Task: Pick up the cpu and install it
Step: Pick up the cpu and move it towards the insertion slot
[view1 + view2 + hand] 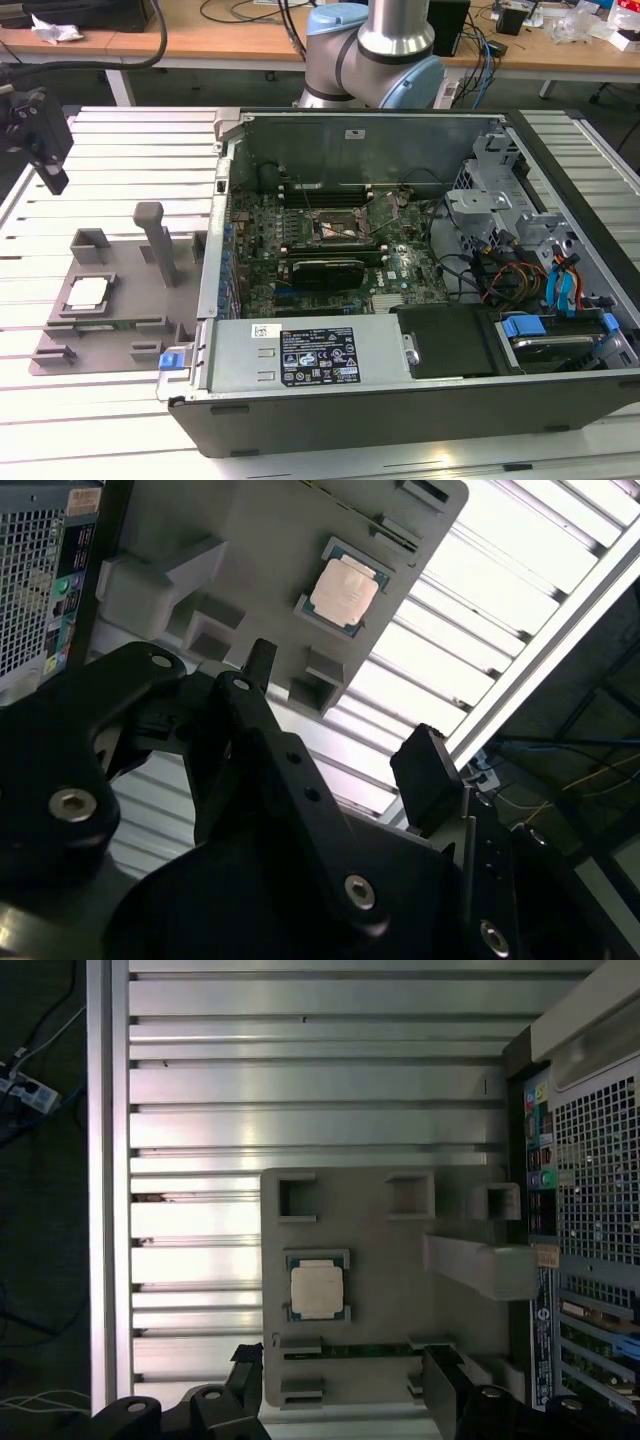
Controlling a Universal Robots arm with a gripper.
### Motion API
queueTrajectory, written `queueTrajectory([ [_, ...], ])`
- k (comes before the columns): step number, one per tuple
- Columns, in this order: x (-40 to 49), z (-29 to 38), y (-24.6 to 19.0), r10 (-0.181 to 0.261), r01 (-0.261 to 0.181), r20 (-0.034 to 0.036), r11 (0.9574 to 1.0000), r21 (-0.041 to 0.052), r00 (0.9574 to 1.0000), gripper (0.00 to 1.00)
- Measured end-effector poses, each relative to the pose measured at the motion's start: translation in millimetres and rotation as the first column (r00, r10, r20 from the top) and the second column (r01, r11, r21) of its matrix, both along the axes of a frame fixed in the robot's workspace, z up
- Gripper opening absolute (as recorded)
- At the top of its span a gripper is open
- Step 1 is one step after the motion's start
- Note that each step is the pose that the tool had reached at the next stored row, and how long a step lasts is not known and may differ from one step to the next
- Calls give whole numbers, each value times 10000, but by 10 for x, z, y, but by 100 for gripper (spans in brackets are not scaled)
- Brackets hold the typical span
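Item 1, cpu (87, 291) (345, 590) (317, 1289): lies flat, silver lid up, seated in a square recess of the grey fixture plate (120, 330) (380, 1230). I judge the recess holds it square for a top-down grasp.

Item 2, memory stick (350, 1351): on edge in a slot just beside the cpu.

Item 3, fixture plate: rests on the slatted aluminium table (130, 140), against the open computer case (400, 400) on the exterior view's left. The cpu socket (345, 228) on the board inside looks vacant.

Item 4, my gripper (40, 130) (345, 715) (345, 1385): pointed downward, raised above the table and well apart from the cpu. The 2 fingers (250, 1380) are spread with nothing between them.
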State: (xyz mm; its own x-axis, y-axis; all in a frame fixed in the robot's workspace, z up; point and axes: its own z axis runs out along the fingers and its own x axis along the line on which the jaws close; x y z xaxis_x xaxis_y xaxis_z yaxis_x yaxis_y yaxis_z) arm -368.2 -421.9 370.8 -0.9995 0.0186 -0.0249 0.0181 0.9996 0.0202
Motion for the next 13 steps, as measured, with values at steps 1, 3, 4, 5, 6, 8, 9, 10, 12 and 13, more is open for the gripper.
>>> queueTrajectory([
  [1,0,-13,0,0,0,0,10000,1,10000,74],
  [3,0,-23,0,0,0,0,10000,0,10000,74],
  [4,0,-30,0,0,0,0,10000,0,10000,74],
  [5,0,-35,0,0,0,0,10000,0,10000,74],
  [6,0,-46,0,0,0,0,10000,0,10000,74],
  [8,0,-63,0,0,0,0,10000,0,10000,74],
  [9,0,-73,0,0,0,0,10000,0,10000,74],
  [10,0,-88,0,0,0,0,10000,0,10000,74],
  [12,0,-114,0,0,0,-1,10000,0,10000,74],
  [13,0,-120,0,0,0,0,10000,0,10000,74],
])
